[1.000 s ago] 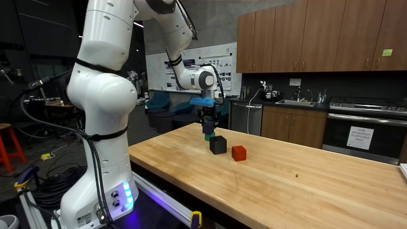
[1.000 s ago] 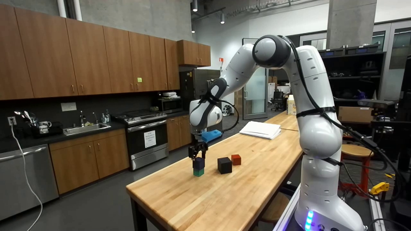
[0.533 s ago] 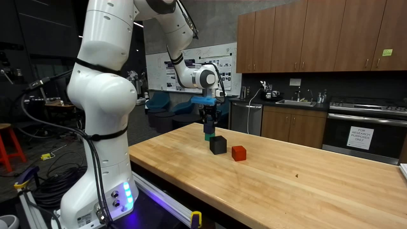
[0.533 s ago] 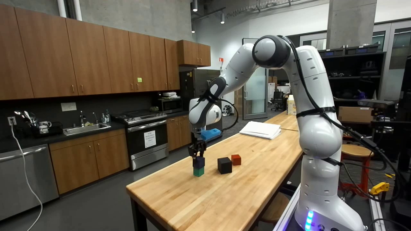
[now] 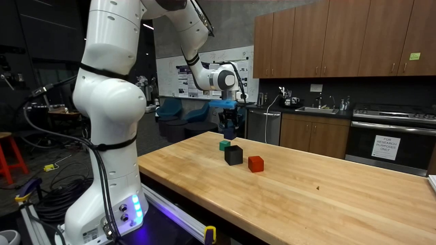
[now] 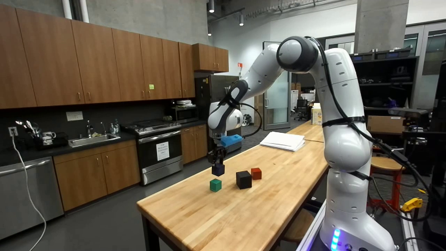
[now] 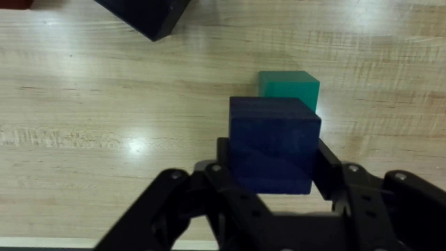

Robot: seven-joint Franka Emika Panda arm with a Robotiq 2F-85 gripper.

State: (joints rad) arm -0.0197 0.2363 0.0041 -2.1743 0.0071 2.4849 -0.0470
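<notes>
My gripper (image 7: 274,157) is shut on a dark blue cube (image 7: 275,146), with a finger pressed to each of two opposite sides. In both exterior views this blue cube (image 6: 218,169) hangs in the air above the table, level or nearly so. Below it a smaller-looking green cube (image 6: 215,185) rests on the wood, apart from the blue one; in the wrist view the blue cube partly covers the green cube (image 7: 292,89). A larger black cube (image 5: 233,155) stands close to the green one, and a red cube (image 5: 255,164) sits beyond the black.
All cubes stand near one end of a long wooden table (image 6: 223,212), whose edge (image 7: 52,242) shows low in the wrist view. A stack of white sheets (image 6: 283,141) lies farther along it. Kitchen counters with a sink (image 5: 316,109) and stove stand behind.
The blue cube was on top of the green cube with my gripper around it. My gripper has taken hold of it, lifted it off and shifted it slightly sideways. The other cubes stayed put.
</notes>
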